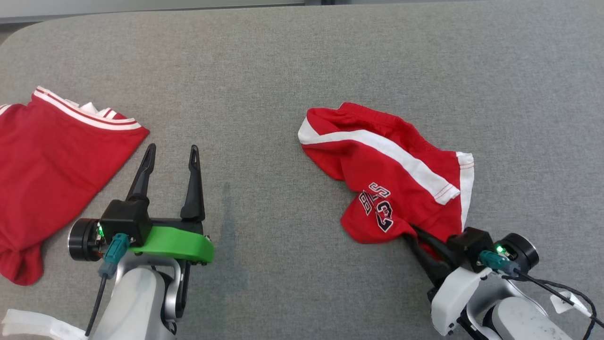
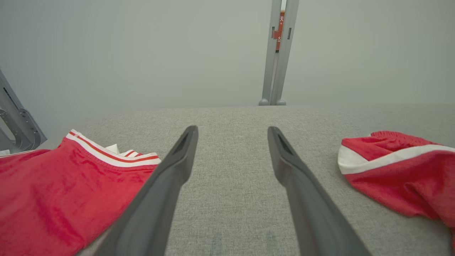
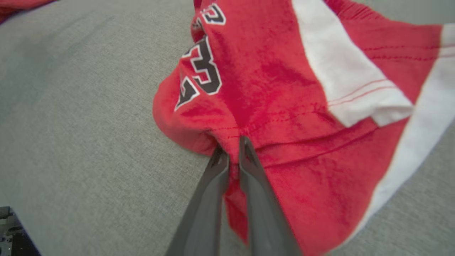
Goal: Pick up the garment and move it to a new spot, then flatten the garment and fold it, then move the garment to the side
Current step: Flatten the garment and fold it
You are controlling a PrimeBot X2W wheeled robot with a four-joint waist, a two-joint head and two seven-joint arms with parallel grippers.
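The garment (image 1: 391, 174) is a pair of red shorts with white stripes and a black number print, lying crumpled on the right half of the grey table (image 1: 283, 61). My right gripper (image 1: 414, 232) is slightly open on the hem at its near edge. In the right wrist view the two fingers pinch a fold of the red garment (image 3: 277, 89), with the gripper (image 3: 231, 146) starting to open on the cloth. My left gripper (image 1: 171, 151) stands open over bare table at the left, holding nothing. The left wrist view has that gripper (image 2: 233, 132) open, with the garment (image 2: 401, 174) off to its right.
Another red garment (image 1: 52, 174) with white trim lies at the table's left edge, just left of my left gripper, and is also in the left wrist view (image 2: 53, 192). A grey post (image 2: 277, 53) stands beyond the far edge.
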